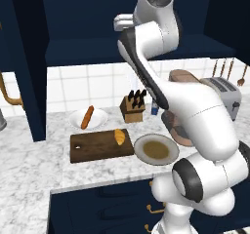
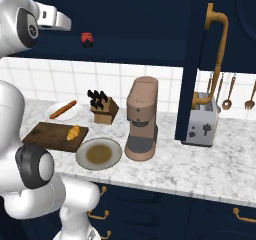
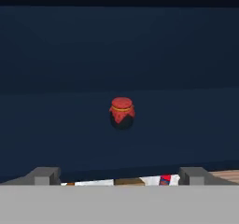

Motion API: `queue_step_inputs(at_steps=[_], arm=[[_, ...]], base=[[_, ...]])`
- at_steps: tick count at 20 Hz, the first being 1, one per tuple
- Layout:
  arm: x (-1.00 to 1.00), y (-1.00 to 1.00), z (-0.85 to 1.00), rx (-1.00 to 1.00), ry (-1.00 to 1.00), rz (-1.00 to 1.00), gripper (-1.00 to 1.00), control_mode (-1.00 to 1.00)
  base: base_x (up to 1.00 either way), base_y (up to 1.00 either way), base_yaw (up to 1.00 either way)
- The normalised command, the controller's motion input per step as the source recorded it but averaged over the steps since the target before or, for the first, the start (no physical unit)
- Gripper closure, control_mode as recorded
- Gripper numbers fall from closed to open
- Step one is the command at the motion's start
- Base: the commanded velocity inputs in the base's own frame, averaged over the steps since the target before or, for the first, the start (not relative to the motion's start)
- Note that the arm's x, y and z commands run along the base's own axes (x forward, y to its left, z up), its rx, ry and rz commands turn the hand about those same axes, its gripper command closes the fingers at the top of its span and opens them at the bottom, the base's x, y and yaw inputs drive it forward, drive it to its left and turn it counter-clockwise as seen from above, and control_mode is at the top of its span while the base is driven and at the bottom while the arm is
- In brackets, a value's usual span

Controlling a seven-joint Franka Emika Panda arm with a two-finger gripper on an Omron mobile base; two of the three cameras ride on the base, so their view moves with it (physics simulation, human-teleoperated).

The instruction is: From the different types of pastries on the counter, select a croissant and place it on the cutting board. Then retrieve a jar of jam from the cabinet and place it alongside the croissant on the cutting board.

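Jaws [image 3: 121, 175] are sitting spread wide, nothing between them, aiming straight at the jar [image 3: 122, 112] in the hand view. Jar is standing upright on the cabinet [image 3: 70, 55] shelf, well ahead of the tips, roughly centred between them. In the right base view the hand is hanging up at shelf height to the left of the jar [image 2: 87, 39], still apart from it.

Croissant [image 1: 119, 136] is already lying on the board [image 1: 93, 147], at its right end, so I'm judging step one done and the jam fetch under way.

Handling guess: jar is looking small, squat, rigid, probably glass, so smooth and slippery on the sides, breakable if dropped. Cloth-like red cap is flaring over the top; I'd be gripping the dark body below the cap, across the width, level. Light load.

Elsewhere on the table [image 1: 29, 174]: baguette [image 1: 87, 117] on a white plate [image 1: 100, 116] behind the board, second plate [image 1: 156, 150] right of the board, knife block [image 1: 132, 107] far side, coffee machine [image 2: 141, 118], toaster [image 2: 202, 124] further right.
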Motion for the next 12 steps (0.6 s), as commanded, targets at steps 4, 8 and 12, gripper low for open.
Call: queue_step_inputs(at_steps=[4,8,12], arm=[[0.51,0.0,-0.47,-0.01,-0.23,-0.1,-1.0,-1.0],[0.62,0.0,-0.27,0.0,-0.03,-0.03,-1.0,-1.0],[0.56,-0.02,0.0,0.0,0.04,0.0,-1.0,-1.0]], base=[[0.0,0.0,0.0],[0.0,0.0,0.0],[0.0,0.0,0.0]])
